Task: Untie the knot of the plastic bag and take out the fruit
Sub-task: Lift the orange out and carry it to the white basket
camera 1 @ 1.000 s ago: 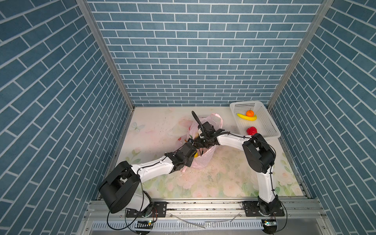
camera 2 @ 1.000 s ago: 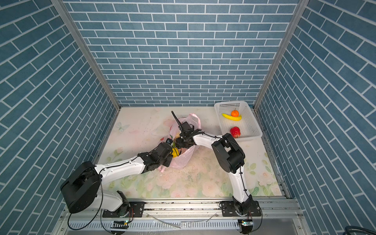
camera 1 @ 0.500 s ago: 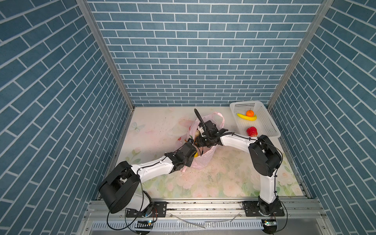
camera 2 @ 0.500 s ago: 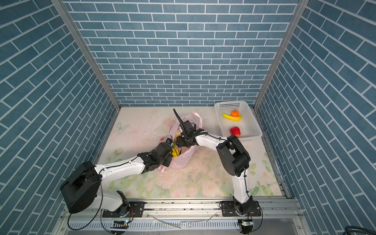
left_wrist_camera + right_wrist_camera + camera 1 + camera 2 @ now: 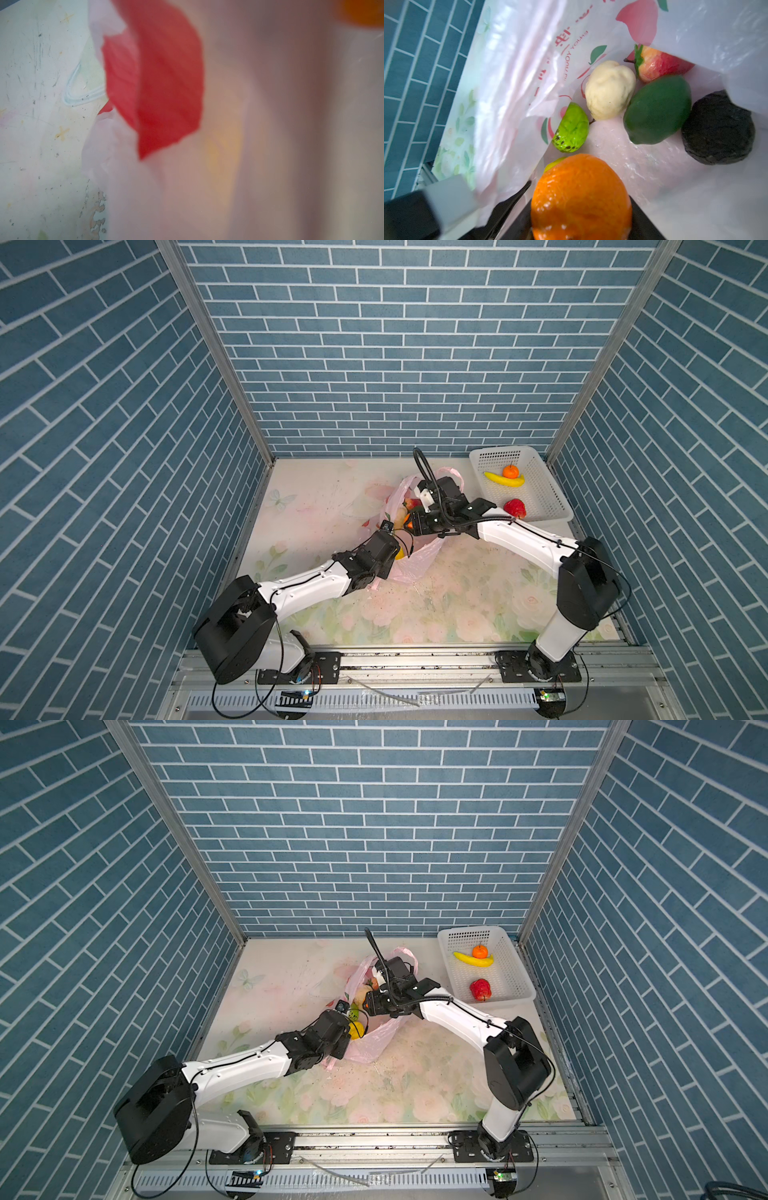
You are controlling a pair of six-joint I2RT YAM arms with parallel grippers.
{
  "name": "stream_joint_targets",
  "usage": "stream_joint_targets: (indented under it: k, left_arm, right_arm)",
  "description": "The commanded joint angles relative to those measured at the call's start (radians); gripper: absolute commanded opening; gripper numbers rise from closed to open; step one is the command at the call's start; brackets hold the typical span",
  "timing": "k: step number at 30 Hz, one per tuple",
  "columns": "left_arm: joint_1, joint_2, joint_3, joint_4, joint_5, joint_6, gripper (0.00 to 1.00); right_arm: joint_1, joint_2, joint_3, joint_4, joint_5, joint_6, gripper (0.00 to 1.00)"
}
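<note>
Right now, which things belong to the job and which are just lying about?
Job: plastic bag, orange, cream fruit, bumpy green fruit, apple, dark green fruit, black fruit, white basket, banana.
Lying about: clear strips at the front.

White perforated basket (image 5: 540, 495) (image 5: 509, 973), at the far right corner of the tabletop (image 5: 316, 497) (image 5: 282, 973); a yellow banana (image 5: 503, 480) (image 5: 473, 960) lies inside it, towards its far end. The tabletop bears a pale floral print with a butterfly motif (image 5: 279, 498) and is scuffed in the left wrist view. Blue brick-patterned walls (image 5: 395, 344) enclose three sides, joined by metal corner posts (image 5: 216, 352).
</note>
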Motion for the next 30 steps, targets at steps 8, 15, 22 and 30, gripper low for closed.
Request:
stream_joint_targets:
  k: [8,15,22,30]
  left_arm:
    - [-0.004,0.011,0.070,-0.040,-0.016,0.037,0.00]
    - [-0.004,0.019,0.091,-0.060,-0.018,0.037,0.00]
    - [-0.004,0.014,0.092,-0.072,-0.023,0.040,0.00]
    - [-0.004,-0.001,0.086,-0.072,-0.018,0.038,0.00]
  right_arm:
    - [-0.005,-0.117,0.176,-0.202,-0.131,-0.050,0.27]
    - [-0.063,-0.129,0.378,-0.285,-0.190,-0.057,0.26]
    - [-0.274,-0.196,0.444,-0.349,-0.225,-0.051,0.27]
    - [-0.590,-0.315,0.168,-0.257,-0.218,-0.051,0.27]
